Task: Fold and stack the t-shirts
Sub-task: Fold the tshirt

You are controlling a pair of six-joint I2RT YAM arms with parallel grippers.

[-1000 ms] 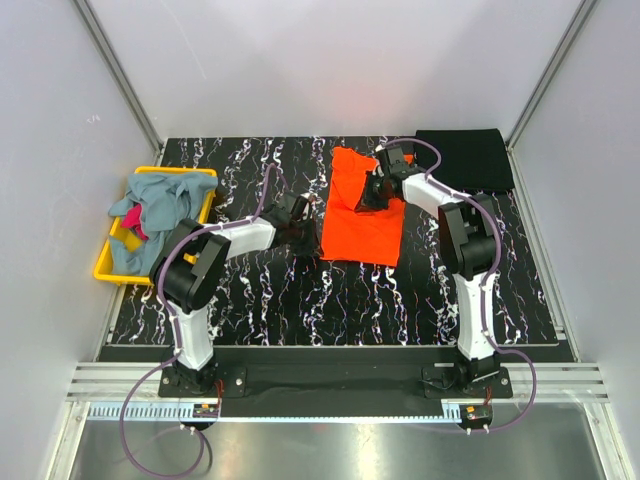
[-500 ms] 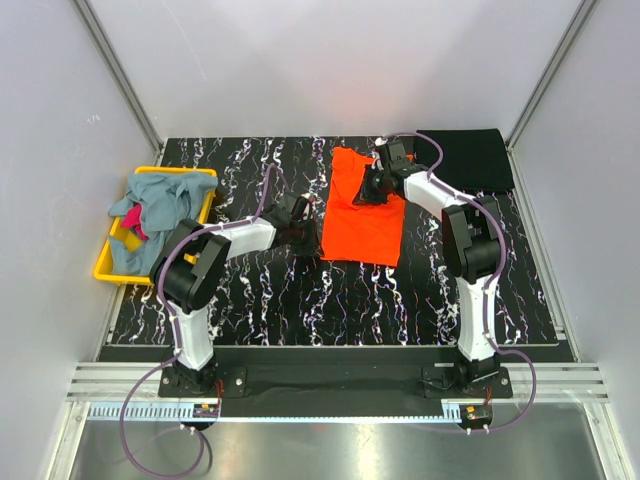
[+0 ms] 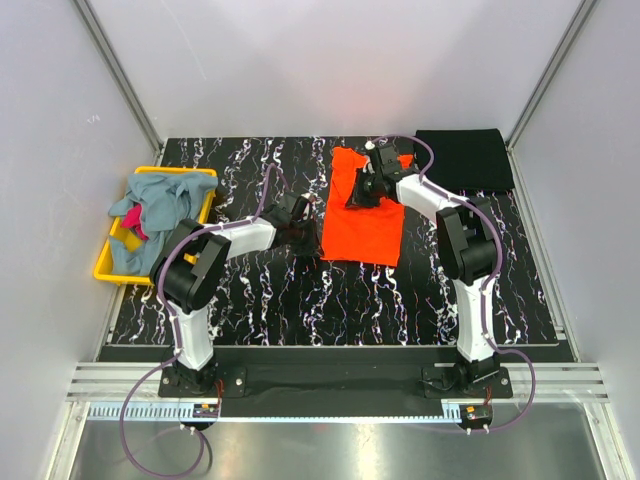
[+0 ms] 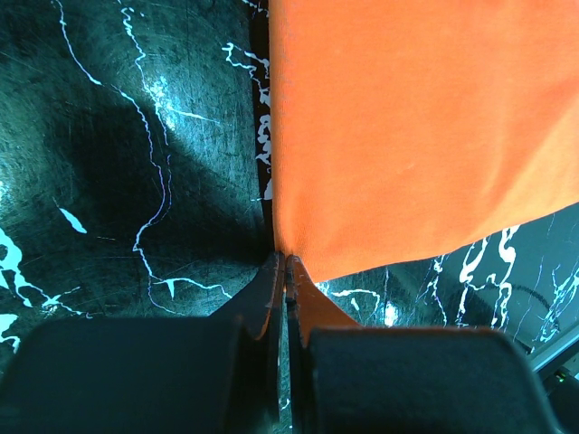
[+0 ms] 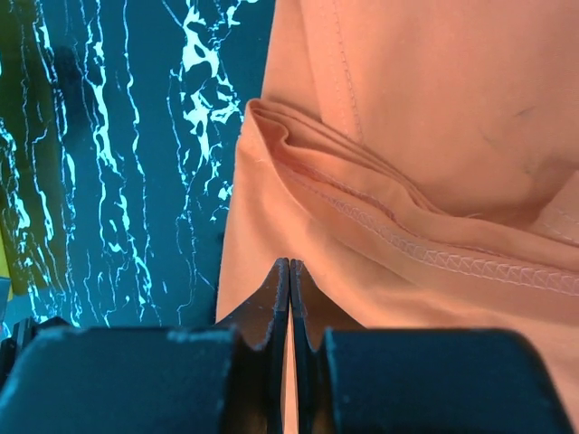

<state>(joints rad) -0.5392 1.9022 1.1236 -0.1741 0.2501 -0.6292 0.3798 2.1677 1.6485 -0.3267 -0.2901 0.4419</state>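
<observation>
A bright orange t-shirt (image 3: 362,225) lies partly folded in the middle of the table, with a bunched hem and sleeve at its far end (image 5: 434,90). My left gripper (image 3: 306,238) is shut, its tips (image 4: 286,260) touching the shirt's near left corner (image 4: 407,117); no cloth shows between the jaws. Over the far part of the shirt my right gripper (image 3: 360,192) is also shut, tips (image 5: 289,262) resting on flat cloth just below the bunched seam. A folded black t-shirt (image 3: 465,160) lies at the back right. Grey-blue (image 3: 160,200) and magenta (image 3: 133,222) shirts lie heaped in the bin.
The yellow plastic bin (image 3: 105,268) stands at the table's left edge. The black marbled table (image 3: 330,300) is bare in front of the orange shirt. Grey walls close in the back and both sides.
My right gripper has slid leftward across the orange shirt's far part. The left gripper has stayed at the near left corner.
</observation>
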